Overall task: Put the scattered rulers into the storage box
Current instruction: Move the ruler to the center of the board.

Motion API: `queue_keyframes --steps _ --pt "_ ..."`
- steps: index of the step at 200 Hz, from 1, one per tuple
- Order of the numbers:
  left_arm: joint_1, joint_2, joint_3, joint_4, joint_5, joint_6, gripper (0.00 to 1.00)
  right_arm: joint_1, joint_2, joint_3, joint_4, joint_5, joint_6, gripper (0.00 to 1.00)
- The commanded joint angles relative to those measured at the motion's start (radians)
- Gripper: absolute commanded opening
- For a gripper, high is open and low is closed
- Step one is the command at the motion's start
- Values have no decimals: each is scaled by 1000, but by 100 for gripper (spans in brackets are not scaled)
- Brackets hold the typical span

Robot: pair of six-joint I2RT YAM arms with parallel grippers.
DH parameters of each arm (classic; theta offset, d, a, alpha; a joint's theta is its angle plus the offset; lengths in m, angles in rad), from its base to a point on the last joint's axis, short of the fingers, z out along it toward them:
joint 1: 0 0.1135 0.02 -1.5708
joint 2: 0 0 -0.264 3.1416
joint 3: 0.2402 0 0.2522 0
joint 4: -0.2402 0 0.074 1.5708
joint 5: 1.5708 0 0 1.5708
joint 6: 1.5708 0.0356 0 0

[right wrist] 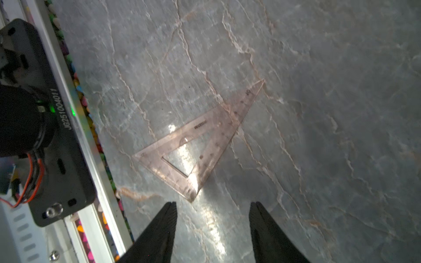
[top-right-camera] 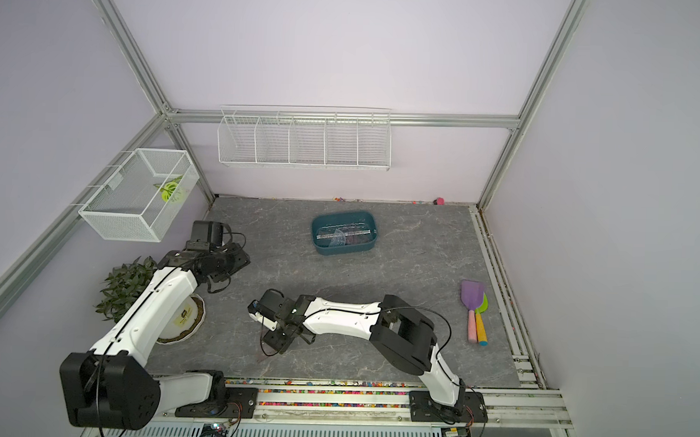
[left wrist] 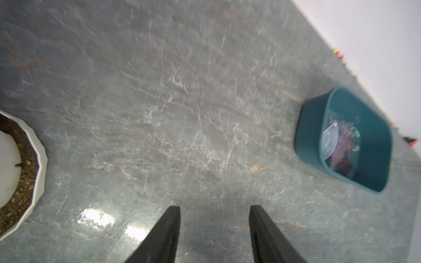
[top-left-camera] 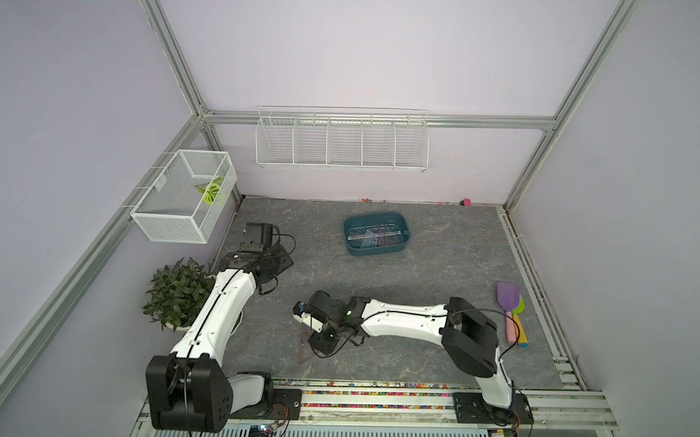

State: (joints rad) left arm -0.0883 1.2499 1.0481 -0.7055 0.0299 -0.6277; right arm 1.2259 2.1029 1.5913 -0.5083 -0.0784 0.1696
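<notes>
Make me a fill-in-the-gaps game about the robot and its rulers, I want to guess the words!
1. The brownish ruler lying on the table has the shape of a ____.
2. The storage box holds several ____.
3. The right gripper is next to the brownish ruler with its jaws ____, holding nothing.
4. The potted plant has dark ____ leaves.

Missing words: triangle; rulers; open; green.

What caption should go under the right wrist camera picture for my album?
Open right gripper hovers near a brownish see-through triangle ruler lying on the grey table.
</notes>
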Motion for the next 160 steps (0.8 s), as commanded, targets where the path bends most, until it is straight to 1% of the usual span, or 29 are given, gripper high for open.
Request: queue_keyframes --steps 1,59,91,127,142,160 --pt "12 -18 8 15 5 -5 55 9 42 76 -102 37 -25 57" --pt "69 -35 26 0 47 23 56 21 177 262 -230 31 -52 55" --pt "107 -40 30 0 70 38 56 39 223 317 -267 60 -70 54" --pt "124 -31 33 6 91 42 56 58 268 365 -309 109 -96 52" --pt "128 -28 33 7 95 44 56 60 279 378 -333 134 -94 50" --pt "128 -26 30 9 100 46 56 59 273 360 -329 177 -85 43"
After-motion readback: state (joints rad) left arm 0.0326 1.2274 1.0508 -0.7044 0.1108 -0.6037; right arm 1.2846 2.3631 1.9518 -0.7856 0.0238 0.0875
